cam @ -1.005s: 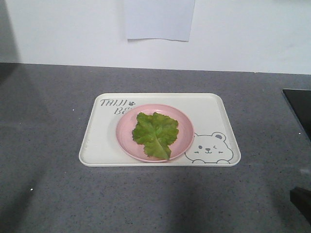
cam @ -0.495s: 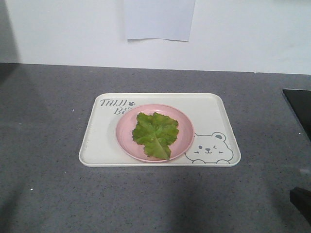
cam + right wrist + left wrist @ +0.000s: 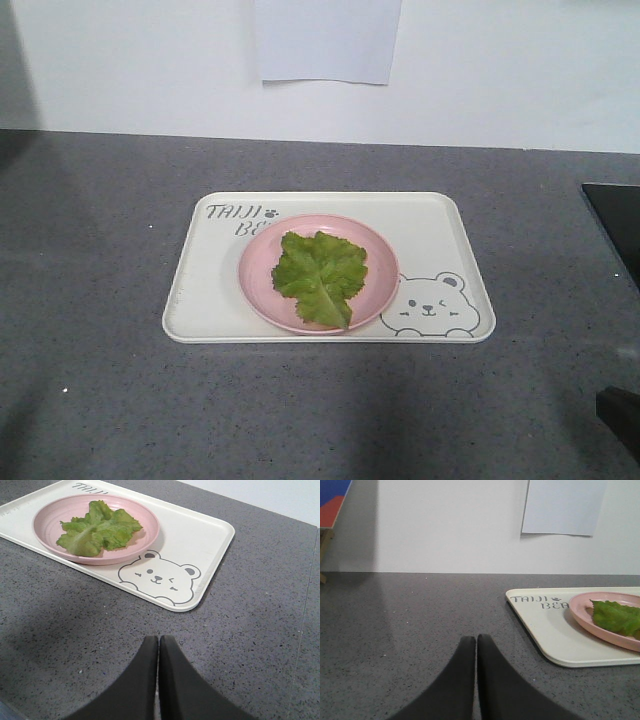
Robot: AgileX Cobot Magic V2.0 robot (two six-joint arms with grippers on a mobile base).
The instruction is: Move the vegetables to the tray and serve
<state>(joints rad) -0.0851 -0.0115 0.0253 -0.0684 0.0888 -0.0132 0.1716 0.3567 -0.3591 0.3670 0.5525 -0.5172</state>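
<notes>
A green lettuce leaf [image 3: 320,276] lies on a round pink plate [image 3: 378,290], which sits on the cream tray [image 3: 440,235] with the bear drawing. The leaf also shows in the left wrist view [image 3: 617,618] and in the right wrist view [image 3: 98,528]. The tray's rim shows in the left wrist view [image 3: 540,642] and the right wrist view [image 3: 210,537]. My left gripper [image 3: 476,639] is shut and empty over the counter, left of the tray. My right gripper [image 3: 158,639] is shut and empty, in front of the tray's bear corner. Only the tip of my right gripper shows in the front view.
The grey speckled counter [image 3: 100,230] runs to a white wall with a sheet of paper [image 3: 326,40]. A black panel [image 3: 615,225] sits at the counter's right edge. A red and blue board [image 3: 332,502] stands at the far left in the left wrist view.
</notes>
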